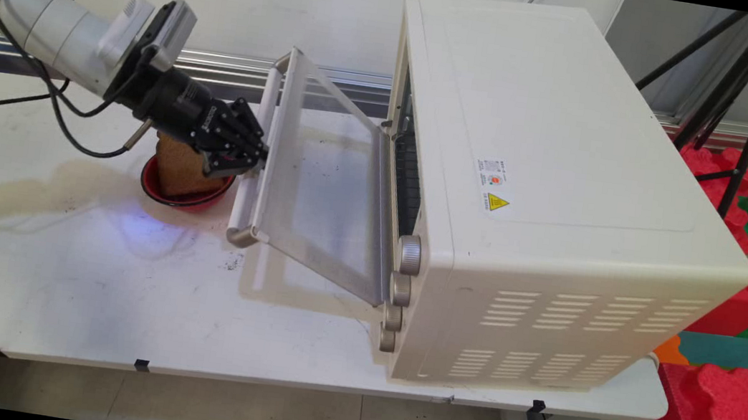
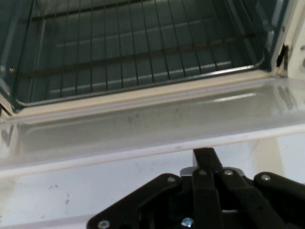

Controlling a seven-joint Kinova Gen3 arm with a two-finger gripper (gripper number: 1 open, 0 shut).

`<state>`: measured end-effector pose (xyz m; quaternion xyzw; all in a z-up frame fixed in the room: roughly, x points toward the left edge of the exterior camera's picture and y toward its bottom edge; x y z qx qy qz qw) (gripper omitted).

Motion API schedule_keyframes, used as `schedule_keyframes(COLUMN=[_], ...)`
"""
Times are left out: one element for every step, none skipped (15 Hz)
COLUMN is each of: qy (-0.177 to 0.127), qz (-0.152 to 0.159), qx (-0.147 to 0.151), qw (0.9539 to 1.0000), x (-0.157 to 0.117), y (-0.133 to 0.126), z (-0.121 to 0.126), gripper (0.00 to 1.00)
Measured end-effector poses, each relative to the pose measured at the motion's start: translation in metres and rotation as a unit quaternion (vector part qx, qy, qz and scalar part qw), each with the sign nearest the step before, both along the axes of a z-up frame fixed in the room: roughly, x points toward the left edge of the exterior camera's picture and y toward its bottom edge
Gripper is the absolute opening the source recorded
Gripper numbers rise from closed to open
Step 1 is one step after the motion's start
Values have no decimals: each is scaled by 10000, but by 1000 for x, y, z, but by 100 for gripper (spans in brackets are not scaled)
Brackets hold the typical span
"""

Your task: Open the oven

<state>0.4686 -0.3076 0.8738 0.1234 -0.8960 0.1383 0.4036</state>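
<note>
Main view is showing the gripper pressing against the handle of the toaster oven door, which is hanging partly open. The fingers appear drawn together at the handle; a grasp cannot be confirmed. A red bowl holding bread is sitting just behind the gripper. Hand view is revealing the wire rack inside, hidden from the main view.

gripper: black linkage rising from bottom edge, one finger tip visible against the door handle | handle: pale bar crossing the frame, just beyond the finger | glass door: lowered open, behind handle | wire rack: inside oven cavity, above door
</note>
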Motion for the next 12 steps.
schedule_keyframes(qy=[-36, -75, -114, -160, -179, -208, -239, -271, -297, -320, -337, -361], qz=[-3, -7, -16, -25, -29, -36, -42, -49, -54, -58, -61, -65], qx=[18, 38, 57, 81, 93, 109, 128, 150, 167, 182, 193, 208], qw=[10000, 10000, 9999, 9998, 9998, 9997, 9996, 9995, 9994, 9993, 9992, 9991], x=[3, 6, 9, 12, 13, 15, 18, 20, 22, 24, 25, 28], y=[2, 3, 5, 7, 9, 10, 12, 14, 15, 17, 18, 19], z=[-3, -6, -10, -14, -16, -19, -22, -26, -28, -31, -32, -35], gripper=[0, 0, 0, 0, 0, 0, 0, 0, 0, 0, 0, 0])
